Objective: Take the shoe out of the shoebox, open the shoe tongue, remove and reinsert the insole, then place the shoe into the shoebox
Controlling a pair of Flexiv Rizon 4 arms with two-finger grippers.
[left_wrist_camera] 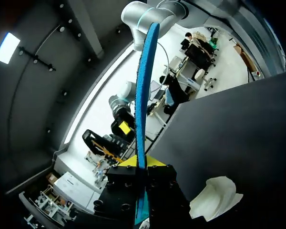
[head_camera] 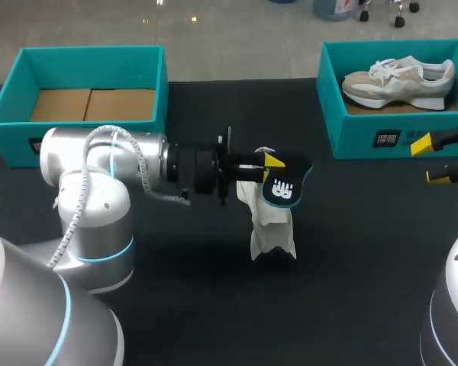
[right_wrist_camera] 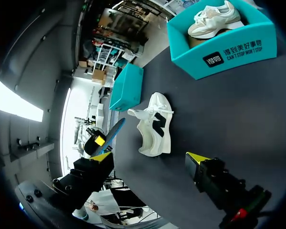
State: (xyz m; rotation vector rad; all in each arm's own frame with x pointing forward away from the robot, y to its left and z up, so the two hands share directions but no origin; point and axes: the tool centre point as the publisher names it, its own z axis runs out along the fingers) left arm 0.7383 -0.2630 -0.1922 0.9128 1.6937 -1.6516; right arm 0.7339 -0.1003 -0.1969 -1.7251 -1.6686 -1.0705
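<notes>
1. Insole [head_camera: 284, 187], thin blue foam with a black face, is pinched edge-on in our left claw [head_camera: 269, 162], just above the white fabric sneaker [head_camera: 269, 221].
2. That sneaker rests on the black counter [head_camera: 214, 305], between the open teal cardboard shoebox [head_camera: 11, 130] and its twin [head_camera: 351, 141].
3. Our right claw [head_camera: 431, 160] is spread, holding nothing, beside the twin box, where a beige sneaker [head_camera: 401, 80] lies.

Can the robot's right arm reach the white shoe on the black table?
Probably yes. The right gripper is open, and only bare black table lies between it and the white shoe. The left gripper holds the blue insole close to it, though.
</notes>
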